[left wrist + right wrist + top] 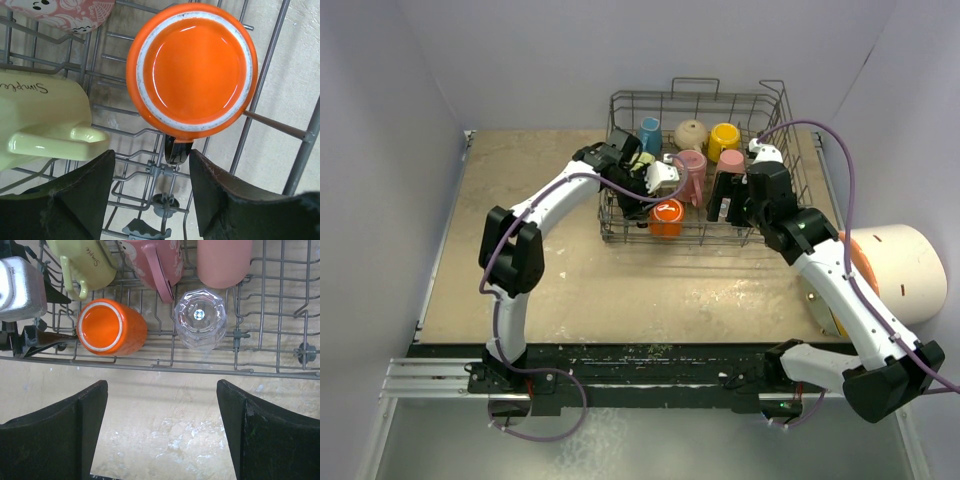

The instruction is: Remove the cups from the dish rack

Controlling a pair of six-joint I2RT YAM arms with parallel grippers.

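Your left claw (150, 195) hangs apart and empty just short of the orange cup (192, 70), tipped base-up by the near wall of the rack (274, 123): glazed, stiff, likely slick and chippable, so pinch across its sides.

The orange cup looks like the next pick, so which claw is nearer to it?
Left. The left claw is over the dish rack with the orange cup just beyond its tips; the right claw hangs outside the rack's near wall.
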